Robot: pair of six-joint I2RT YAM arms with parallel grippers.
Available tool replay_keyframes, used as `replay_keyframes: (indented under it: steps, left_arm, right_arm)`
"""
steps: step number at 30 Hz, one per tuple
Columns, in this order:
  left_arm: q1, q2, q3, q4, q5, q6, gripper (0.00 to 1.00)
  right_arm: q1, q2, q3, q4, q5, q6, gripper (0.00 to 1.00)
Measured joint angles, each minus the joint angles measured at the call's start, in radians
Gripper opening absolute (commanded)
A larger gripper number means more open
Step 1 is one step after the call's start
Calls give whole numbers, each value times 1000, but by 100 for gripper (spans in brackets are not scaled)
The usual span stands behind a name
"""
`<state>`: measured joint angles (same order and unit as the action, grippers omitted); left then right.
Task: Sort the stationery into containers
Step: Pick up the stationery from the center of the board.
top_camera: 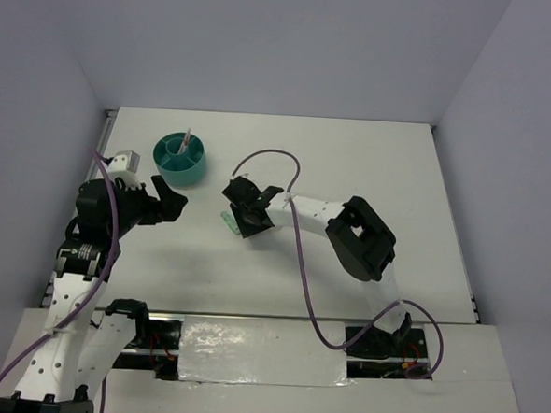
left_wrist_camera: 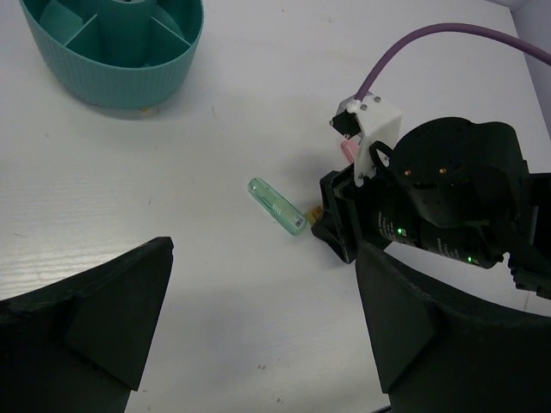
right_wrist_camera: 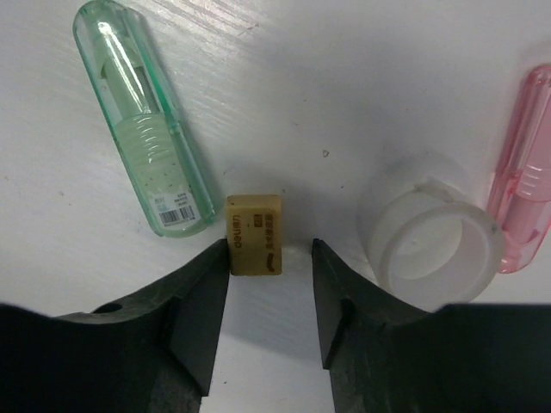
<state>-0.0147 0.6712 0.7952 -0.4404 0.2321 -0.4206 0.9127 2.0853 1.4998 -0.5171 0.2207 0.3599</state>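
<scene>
- The right end effector (right_wrist_camera: 268, 256) is down low over the white surface (top_camera: 353, 164), roughly mid-table, with its jaws about halfway spread.
- The beige eraser (right_wrist_camera: 254, 234) sits right between those jaws. The left finger (right_wrist_camera: 194, 310) looks like it's touching the eraser's edge, while the right finger (right_wrist_camera: 344, 310) has a clear gap. So it's straddling the eraser, not pinching it.
- A mint-green see-through case (right_wrist_camera: 142, 120) lies flat just left of the eraser, angled a bit, with its label end nearly touching the eraser's corner.
- On the other side there's the white tape ring (right_wrist_camera: 430, 232), standing near the right finger. A pink see-through case (right_wrist_camera: 521, 172) is pressed up against its far side.
- The left end effector (top_camera: 171, 203) has its jaws spread as wide as they go and nothing between them. It hangs left of the pile, pointed at it, and in its wrist view you can see the green case and the other arm's fingers.
- The round teal organizer (top_camera: 180, 159) is at the far left of the surface, well apart from the loose items. A thin pen (top_camera: 185, 143) stands up in it near the centre.
- There's a tiny orange speck by the organizer's base in the left wrist view, too small to say what it is.
</scene>
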Motion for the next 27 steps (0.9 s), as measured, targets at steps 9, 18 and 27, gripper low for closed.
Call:
replay_keyframes:
  steps: [9, 18, 27]
  left_arm:
    - [0, -2, -1, 1, 23, 1, 99]
    - [-1, 29, -58, 119, 182, -92, 99]
    - [-330, 166, -143, 305, 176, -368, 94]
  right_arm:
    - [-8, 15, 21, 0, -11, -13, 10]
    - [15, -190, -246, 153, -85, -34, 5]
    - [220, -581, -374, 348, -9, -91, 5]
